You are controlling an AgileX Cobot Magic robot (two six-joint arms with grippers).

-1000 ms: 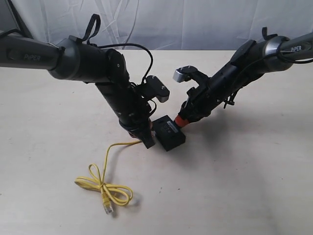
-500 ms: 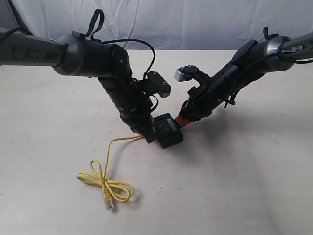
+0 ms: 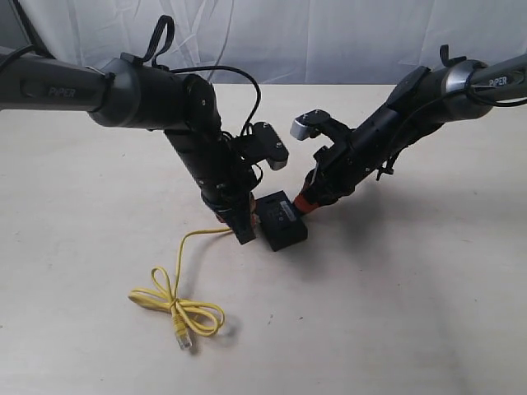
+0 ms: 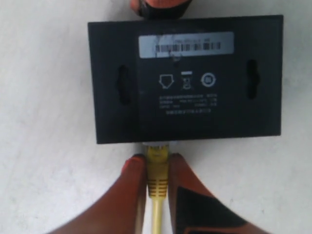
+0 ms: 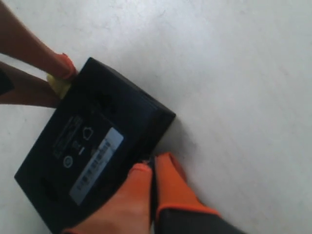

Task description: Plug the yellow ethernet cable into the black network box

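The black network box [image 3: 282, 220] lies flat mid-table, its pale label strip [image 4: 186, 45] facing up. My left gripper [image 3: 244, 234] is shut on the yellow ethernet cable [image 4: 157, 168] just behind its plug. The plug's clear tip meets the box's side wall. The rest of the cable trails to a knotted loop [image 3: 175, 310] with the free plug [image 3: 184, 341] at the front. My right gripper [image 3: 305, 201] is shut, and its orange fingertips [image 5: 146, 170] press against the box's opposite side with nothing between them.
The pale tabletop [image 3: 395, 296] stretches all round the box. A white cloth backdrop [image 3: 329, 33] hangs behind the table. Both dark arms slant down from the upper corners toward the middle.
The left arm has barely moved and its gripper is still at the box's side. The cable loop slid slightly right. The right gripper has barely moved.
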